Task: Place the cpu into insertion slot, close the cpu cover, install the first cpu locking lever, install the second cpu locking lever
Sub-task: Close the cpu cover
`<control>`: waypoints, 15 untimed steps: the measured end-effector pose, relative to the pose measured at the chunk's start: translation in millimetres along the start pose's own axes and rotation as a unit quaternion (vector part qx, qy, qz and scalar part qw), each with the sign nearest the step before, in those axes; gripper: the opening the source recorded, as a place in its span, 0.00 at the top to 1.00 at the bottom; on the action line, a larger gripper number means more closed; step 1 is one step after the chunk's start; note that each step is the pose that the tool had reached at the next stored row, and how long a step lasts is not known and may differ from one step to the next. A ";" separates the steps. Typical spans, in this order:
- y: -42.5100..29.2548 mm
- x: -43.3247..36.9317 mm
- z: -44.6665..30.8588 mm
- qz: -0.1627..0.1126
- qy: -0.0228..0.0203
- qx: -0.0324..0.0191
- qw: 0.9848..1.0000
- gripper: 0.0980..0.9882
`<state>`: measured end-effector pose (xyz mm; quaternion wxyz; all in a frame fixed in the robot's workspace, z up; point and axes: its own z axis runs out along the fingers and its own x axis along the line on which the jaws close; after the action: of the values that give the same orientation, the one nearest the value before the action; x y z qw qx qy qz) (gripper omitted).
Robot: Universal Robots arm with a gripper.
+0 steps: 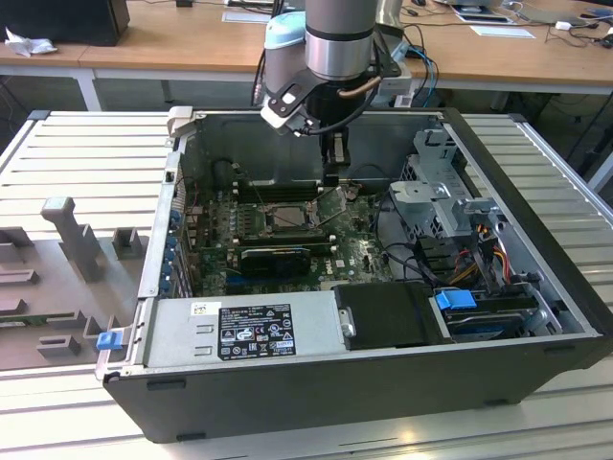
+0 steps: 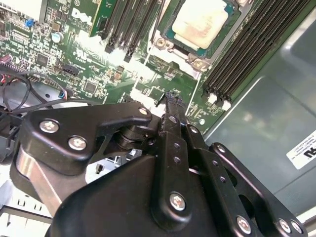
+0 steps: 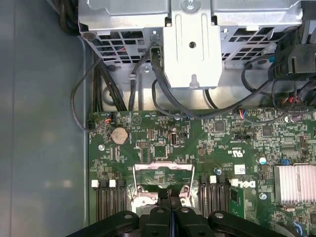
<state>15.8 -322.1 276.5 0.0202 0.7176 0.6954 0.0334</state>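
The cpu point(image 2: 202, 22), a pale silver square, lies flat in its socket on the green motherboard point(image 2: 74, 64); in the exterior view the cpu point(image 1: 285, 217) sits mid-board. The cpu cover point(image 3: 163, 168), a thin silver frame with a window, stands raised off the socket; in the exterior view the cpu cover point(image 1: 329, 204) tilts up at the socket's edge towards that view's right. My gripper point(image 1: 334, 172) hangs just above the raised cover. Its black fingers are pressed together with nothing between them, shown as the gripper point(image 2: 171, 95) and the gripper point(image 3: 169, 191) in both wrist views.
The open black computer case lies on a slatted metal table. A silver drive cage point(image 1: 441, 192) with cables stands on the exterior view's right. A power supply point(image 1: 249, 331) runs along the front. A long black graphics card point(image 1: 276, 257) lies near the socket, and black memory slots point(image 2: 247, 54) flank it.
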 end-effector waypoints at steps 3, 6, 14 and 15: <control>3.6 0.1 0.3 0.000 0.000 0.000 1.000 0.99; 8.7 0.3 0.7 0.000 0.000 0.000 1.000 0.99; 15.9 0.5 1.2 0.000 0.000 0.000 1.000 0.99; 16.6 0.5 1.3 0.000 0.000 0.000 1.000 0.99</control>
<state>32.4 -322.1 276.5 0.0202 0.7176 0.6954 0.0334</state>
